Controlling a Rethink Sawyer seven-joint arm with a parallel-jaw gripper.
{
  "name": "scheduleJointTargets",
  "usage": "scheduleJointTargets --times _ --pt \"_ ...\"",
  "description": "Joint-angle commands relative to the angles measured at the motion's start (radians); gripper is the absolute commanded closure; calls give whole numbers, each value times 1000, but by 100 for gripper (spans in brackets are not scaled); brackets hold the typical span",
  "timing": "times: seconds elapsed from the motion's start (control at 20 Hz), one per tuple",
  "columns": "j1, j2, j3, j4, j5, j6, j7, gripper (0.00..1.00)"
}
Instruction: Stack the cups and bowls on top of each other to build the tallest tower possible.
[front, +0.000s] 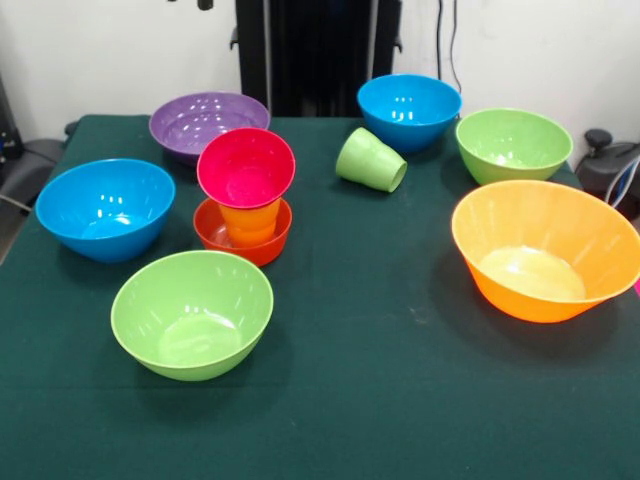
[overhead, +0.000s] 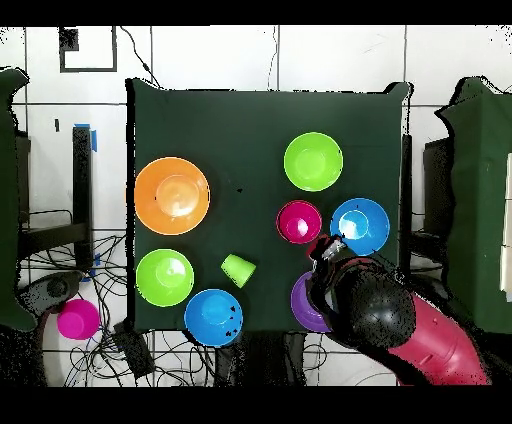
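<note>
The tower (front: 246, 200) stands left of the table's middle: a small red-orange bowl (front: 243, 236) holds an upright orange cup (front: 249, 222), and a magenta bowl (front: 246, 167) sits on the cup, tilted toward the camera. From overhead only the magenta bowl (overhead: 299, 222) shows. The light green cup (front: 370, 160) lies on its side, also in the overhead view (overhead: 238, 269). My gripper (overhead: 327, 250) hangs high, beside the tower and between the blue and purple bowls. In the front view only a dark bit of it (front: 203, 4) shows at the top edge.
Loose upright bowls ring the tower: purple (front: 208, 122), partly under the arm (overhead: 303, 305), two blue (front: 105, 208) (front: 409, 108), two light green (front: 192, 313) (front: 512, 143), and the largest orange one (front: 545, 248). A pink object (overhead: 78, 319) lies off the table.
</note>
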Motion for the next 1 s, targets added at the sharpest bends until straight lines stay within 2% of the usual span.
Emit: scheduleJointTargets --times 0.05,0.25,0.45,1.0 --pt "-13 6 33 -50 -68 229 -89 0" --pt "-16 16 37 -12 -56 176 -66 0" --pt "12 16 31 29 -40 129 -4 0" --pt "43 118 33 45 -51 -1 57 0"
